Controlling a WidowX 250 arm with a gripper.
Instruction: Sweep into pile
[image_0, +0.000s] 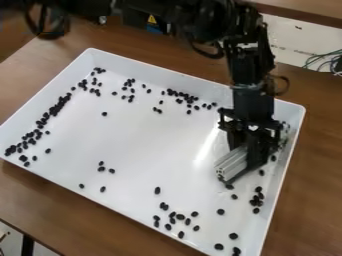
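Observation:
The black gripper (252, 135) hangs down over the right part of the white tray (147, 145), shut on a grey-white ribbed bar (232, 163). The bar is tilted, its lower end close to the tray floor. Black beans lie scattered in the tray: a dense line of beans (52, 112) along the left wall, loose groups (182, 95) along the far wall, more beans (179, 217) toward the near edge, and a small cluster (256, 200) to the right of the bar. Some beans by the right wall are partly hidden behind the gripper.
The tray's raised walls surround the work area, with the right wall (292, 145) close beside the gripper. The tray stands on a brown wooden table (317, 185). Thin cables (325, 61) lie beyond the table at the upper right.

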